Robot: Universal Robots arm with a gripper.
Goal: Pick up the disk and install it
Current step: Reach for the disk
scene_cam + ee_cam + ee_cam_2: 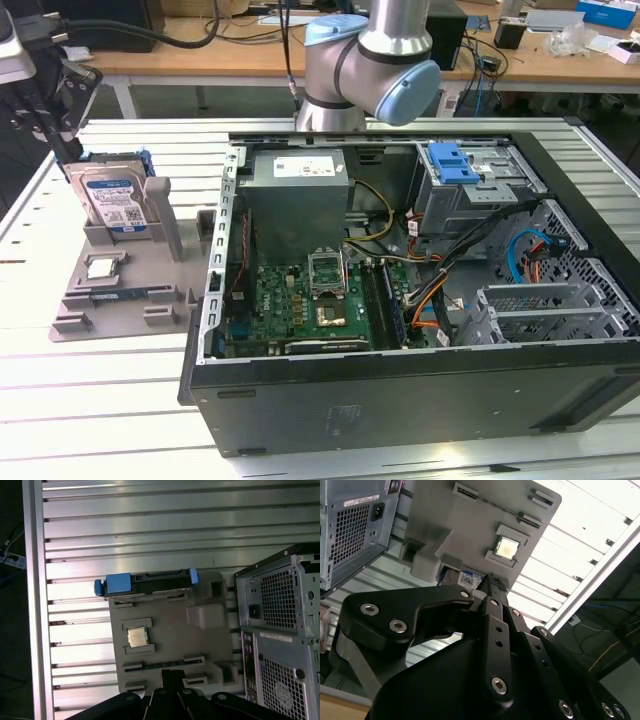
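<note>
The disk, silver with a blue-and-white label and a blue bracket, stands on edge in a slot of the grey holder at the exterior view's left. In the first wrist view the disk shows edge-on at the holder's far end. A corner of the disk's label peeks past the fingertips in the second wrist view. My gripper hangs just above and beside the disk, apart from it. The black fingers are pressed together, shut on nothing; the gripper's tip points toward the holder.
A small square CPU chip lies in the grey holder. The open computer case lies at the exterior view's right, with a blue-latched drive cage at its back. The slatted metal table carries it all; its edge rail is near.
</note>
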